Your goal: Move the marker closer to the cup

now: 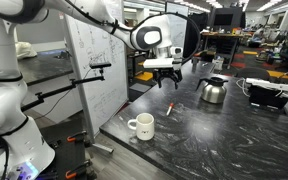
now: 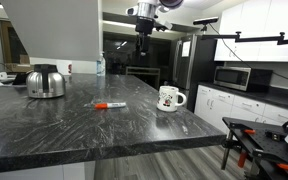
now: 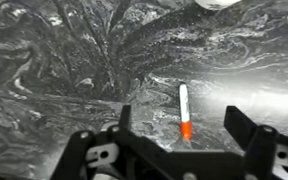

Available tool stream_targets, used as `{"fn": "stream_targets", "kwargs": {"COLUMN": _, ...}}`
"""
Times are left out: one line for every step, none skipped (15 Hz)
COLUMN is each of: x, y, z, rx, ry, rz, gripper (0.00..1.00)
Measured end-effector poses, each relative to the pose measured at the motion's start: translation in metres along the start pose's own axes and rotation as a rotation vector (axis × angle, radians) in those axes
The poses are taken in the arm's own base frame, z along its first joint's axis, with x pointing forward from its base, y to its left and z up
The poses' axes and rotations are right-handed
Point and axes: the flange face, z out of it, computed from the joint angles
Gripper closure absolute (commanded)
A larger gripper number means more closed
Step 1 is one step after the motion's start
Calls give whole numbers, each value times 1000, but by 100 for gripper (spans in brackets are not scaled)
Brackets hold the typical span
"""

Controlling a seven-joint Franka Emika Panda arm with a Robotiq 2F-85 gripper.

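The marker (image 1: 169, 108) lies flat on the dark marble counter; it is a thin stick, white with a red end, also seen in an exterior view (image 2: 109, 105) and in the wrist view (image 3: 184, 110). The cup (image 1: 141, 126), a white mug with a loop handle, stands upright near the counter's edge, also visible in an exterior view (image 2: 168, 98). My gripper (image 1: 165, 73) hangs open and empty well above the marker; in the wrist view its two fingers (image 3: 184, 122) frame the marker from above. The mug's rim (image 3: 216, 4) shows at the wrist view's top edge.
A shiny metal kettle (image 1: 213, 90) with a black handle stands further along the counter, also in an exterior view (image 2: 46, 82). A black box with cables (image 1: 267, 95) sits at the counter's far end. A whiteboard (image 1: 96, 60) stands beside the counter.
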Motion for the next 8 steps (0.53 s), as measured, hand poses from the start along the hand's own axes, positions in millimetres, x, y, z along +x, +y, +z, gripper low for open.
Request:
{"fn": "stream_targets", "kwargs": {"x": 4, "y": -1, "z": 10, "rx": 7, "ry": -9, "rz": -13, "gripper": 0}}
{"fn": "stream_targets", "kwargs": {"x": 8, "y": -2, "z": 18, "rx": 10, "ry": -18, "rz": -20, "gripper": 0}}
{"fn": "stream_targets", "kwargs": {"x": 10, "y": -2, "z": 23, "rx": 12, "ry": -24, "rz": -23, "gripper": 0}}
{"fn": "stream_targets", "kwargs": {"x": 11, "y": -1, "z": 25, "rx": 12, "ry": -25, "rz": -23, "gripper": 0}}
{"fn": "stream_targets", "kwargs": {"x": 12, "y": 0, "z": 24, "rx": 10, "ry": -24, "rz": -23, "gripper": 0}}
{"fn": "stream_targets", "kwargs": {"x": 12, "y": 1, "z": 22, "rx": 9, "ry": -23, "rz": -22, "gripper": 0}}
{"fn": "stream_targets", "kwargs": {"x": 12, "y": 2, "z": 21, "rx": 9, "ry": -24, "rz": -22, "gripper": 0}}
{"fn": "stream_targets", "kwargs": {"x": 12, "y": 2, "z": 21, "rx": 9, "ry": -24, "rz": -22, "gripper": 0}}
